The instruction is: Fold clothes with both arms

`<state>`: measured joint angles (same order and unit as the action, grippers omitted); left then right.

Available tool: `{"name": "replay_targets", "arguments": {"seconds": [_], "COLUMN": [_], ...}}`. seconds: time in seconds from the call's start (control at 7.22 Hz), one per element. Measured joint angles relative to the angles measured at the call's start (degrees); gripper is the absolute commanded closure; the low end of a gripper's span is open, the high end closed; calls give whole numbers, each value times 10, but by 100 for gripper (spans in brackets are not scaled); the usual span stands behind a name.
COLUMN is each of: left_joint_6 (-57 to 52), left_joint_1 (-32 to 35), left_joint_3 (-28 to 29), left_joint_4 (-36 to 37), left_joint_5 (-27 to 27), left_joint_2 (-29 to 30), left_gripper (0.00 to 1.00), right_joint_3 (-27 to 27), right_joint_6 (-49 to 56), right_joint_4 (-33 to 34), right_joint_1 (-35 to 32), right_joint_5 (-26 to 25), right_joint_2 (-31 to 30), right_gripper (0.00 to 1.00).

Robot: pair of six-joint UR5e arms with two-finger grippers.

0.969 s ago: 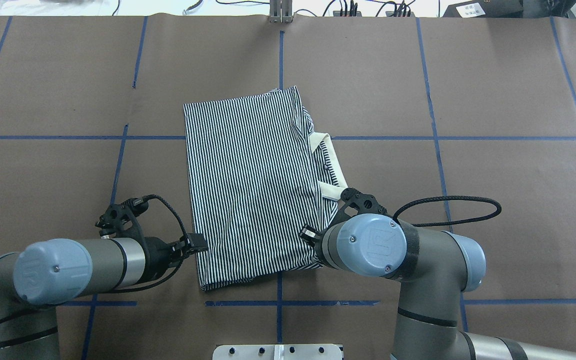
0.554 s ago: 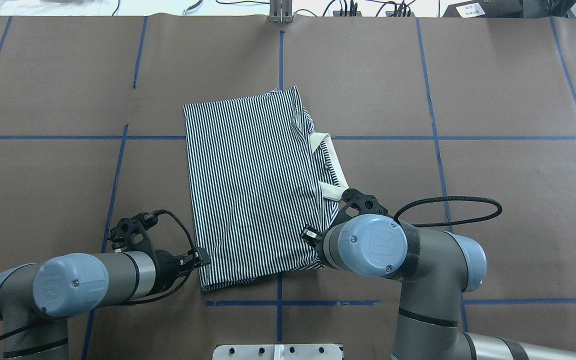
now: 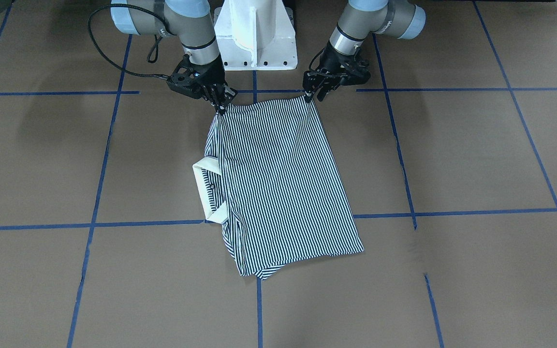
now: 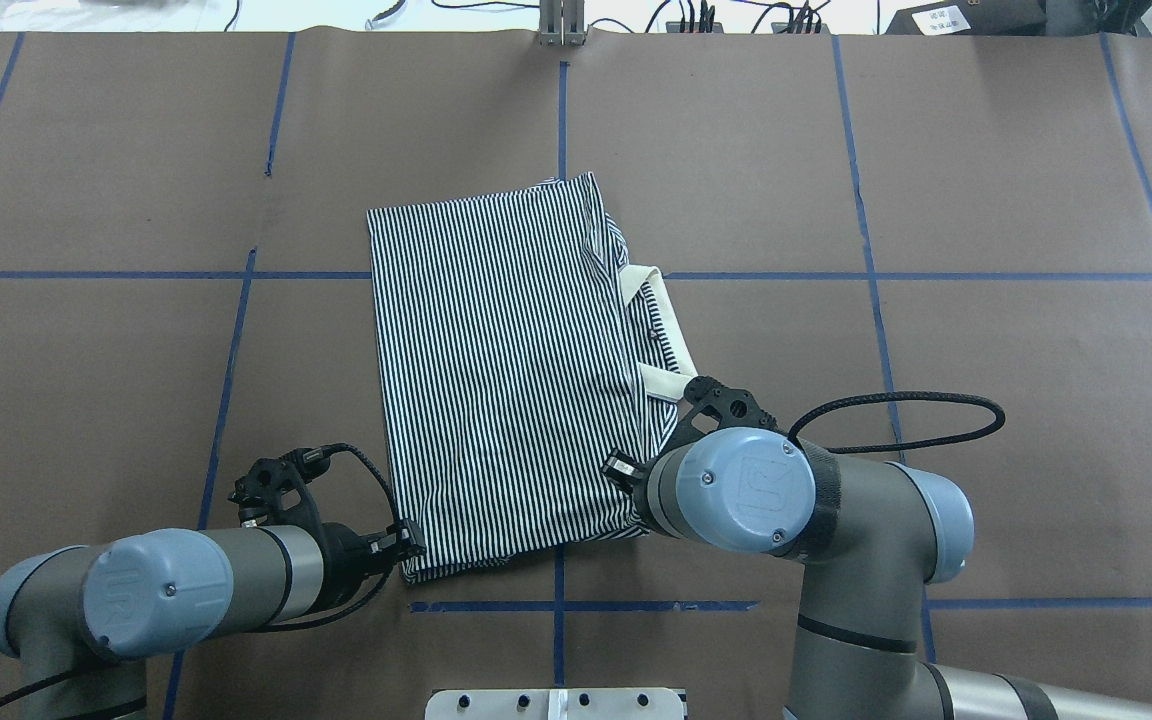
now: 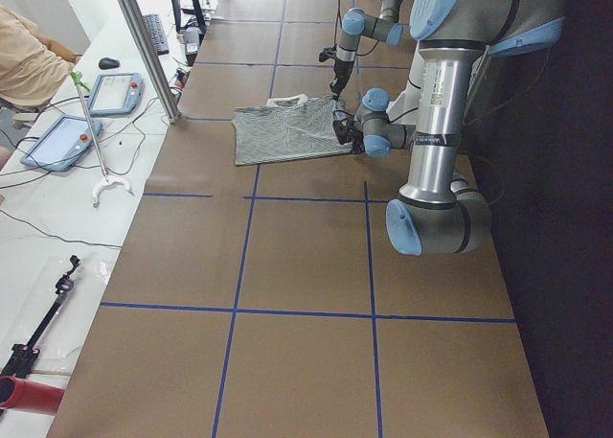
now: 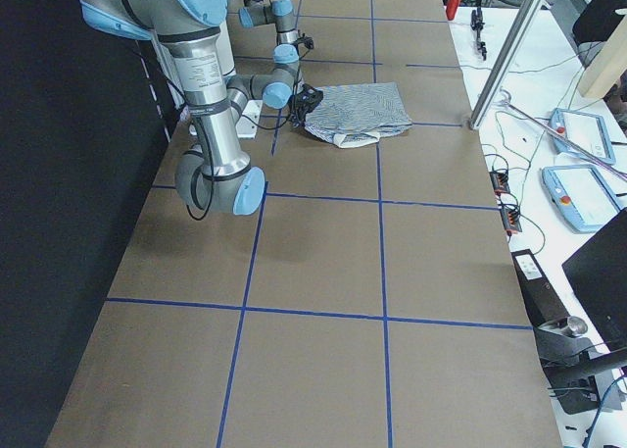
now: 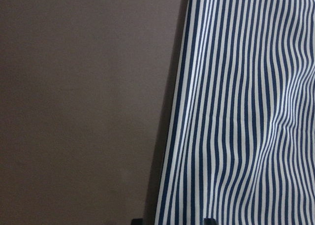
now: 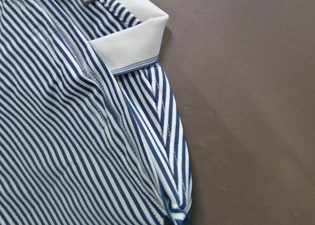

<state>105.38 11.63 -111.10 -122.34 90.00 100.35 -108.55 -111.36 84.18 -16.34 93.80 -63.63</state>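
The striped polo shirt [image 4: 506, 380] lies folded into a long rectangle on the brown table, its cream collar [image 4: 661, 320] sticking out on the right side. My left gripper [image 4: 408, 545] sits at the shirt's near left corner, open. In the left wrist view its tips [image 7: 173, 221] straddle the striped edge. My right gripper [image 3: 221, 108] is pinched shut on the near right corner of the shirt [image 3: 278, 179]. In the overhead view its own wrist hides it. The right wrist view shows the collar [image 8: 133, 43] and bunched hem.
Blue tape lines [image 4: 561, 605] grid the brown table cover. The white pedestal base [image 3: 255, 38] stands between the arms. Cables and plugs [image 4: 696, 15] lie past the far edge. A side bench holds tablets [image 5: 115, 91], and a person's sleeve [image 5: 24, 59] shows there.
My left arm has slid along the shirt's left edge toward the robot, down to the near corner. The right arm and the shirt have stayed put.
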Motion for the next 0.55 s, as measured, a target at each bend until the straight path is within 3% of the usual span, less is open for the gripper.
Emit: {"name": "replay_targets", "arguments": {"seconds": [0.55], "left_joint_6": [-1], "left_joint_1": [-9], "left_joint_3": [9], "left_joint_4": [0], "left_joint_5": [1], "left_joint_2": [8], "left_gripper": [69], "right_joint_3": [-2], "right_joint_6": [0], "right_joint_4": [-1], "right_joint_1": [-1], "right_joint_5": [2], "right_joint_2": [0], "right_gripper": [100]}}
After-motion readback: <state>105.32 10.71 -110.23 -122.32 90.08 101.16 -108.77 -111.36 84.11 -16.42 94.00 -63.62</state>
